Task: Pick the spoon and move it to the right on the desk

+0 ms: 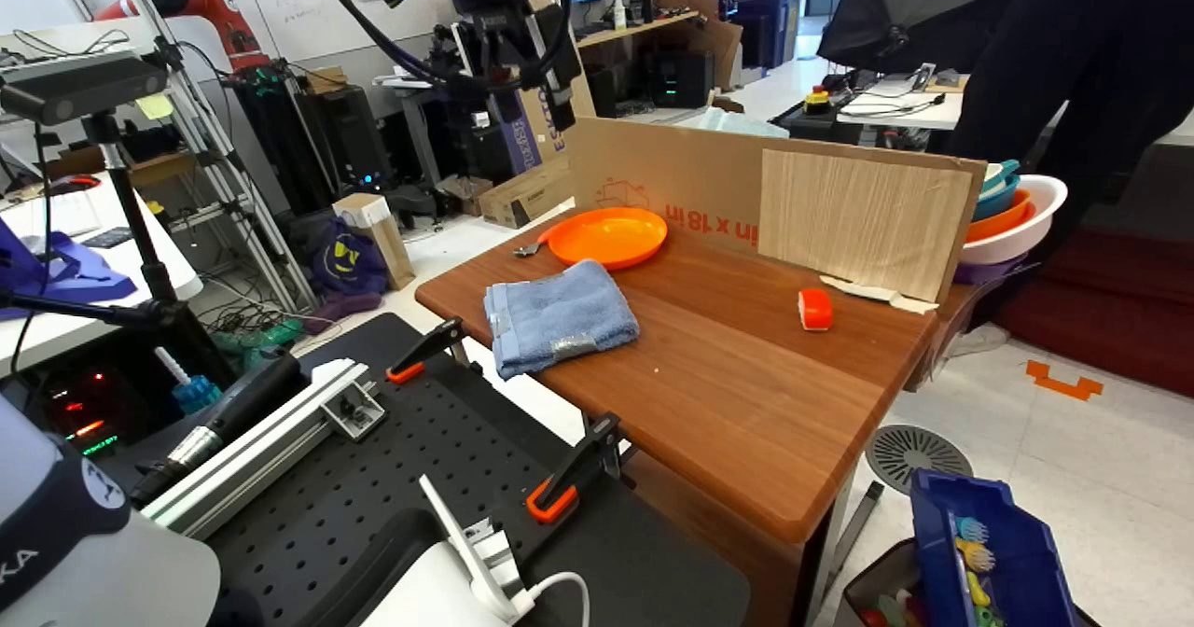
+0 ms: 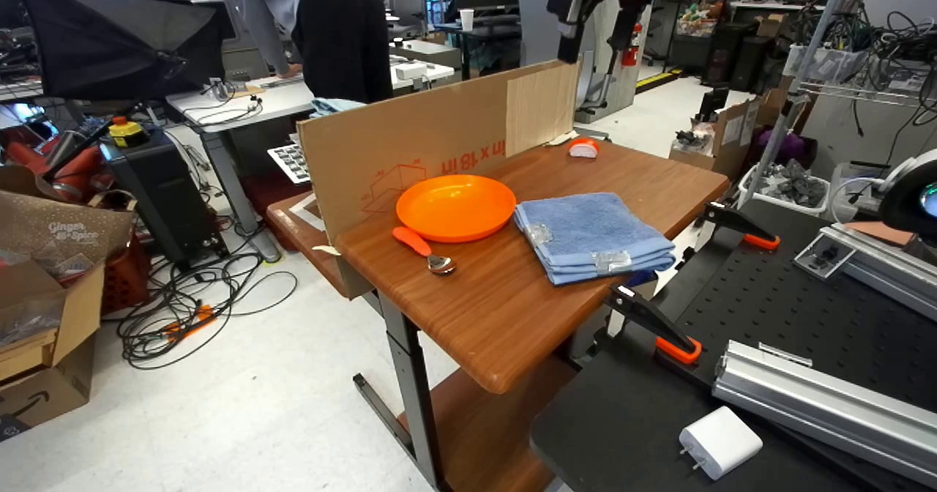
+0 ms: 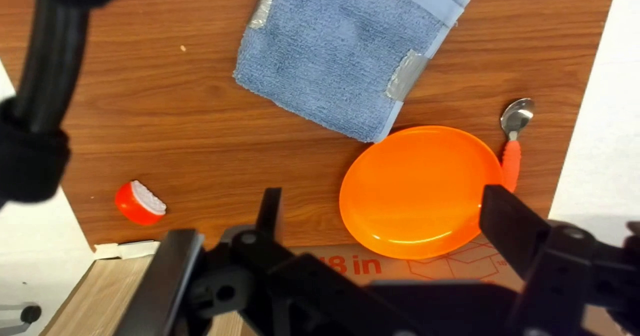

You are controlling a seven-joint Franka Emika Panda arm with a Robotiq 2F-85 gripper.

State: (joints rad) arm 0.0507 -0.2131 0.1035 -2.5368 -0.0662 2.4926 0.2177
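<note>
The next move turns on a sideways miss: the orange-handled spoon [image 3: 512, 148] lies outside the fingers [image 3: 512, 223], not between them. They hang well above the table [image 2: 468, 323], parted wide with nothing in them, and in the wrist view their gap frames most of the orange plate [image 3: 420, 191], while the spoon sits just past one fingertip. I'd have them shift toward the short edge at the plate's end, and perhaps slightly back toward the long edge facing the black perforated bench [image 1: 429, 431], before coming down. The spoon is near the corner where that short edge meets the cardboard panel [image 2: 439, 126], right beside the plate's rim; whether they touch I can't tell from here. Its long axis runs roughly parallel to that short edge, the metal bowl pointing at the bench-side long edge and the handle at the panel side. The fingers are spread along the table's long edges, across that axis, so I'd guess little turning is needed. If right is judged facing the panel from the bench, the carry would head for the opposite short edge, over or around the plate.
</note>
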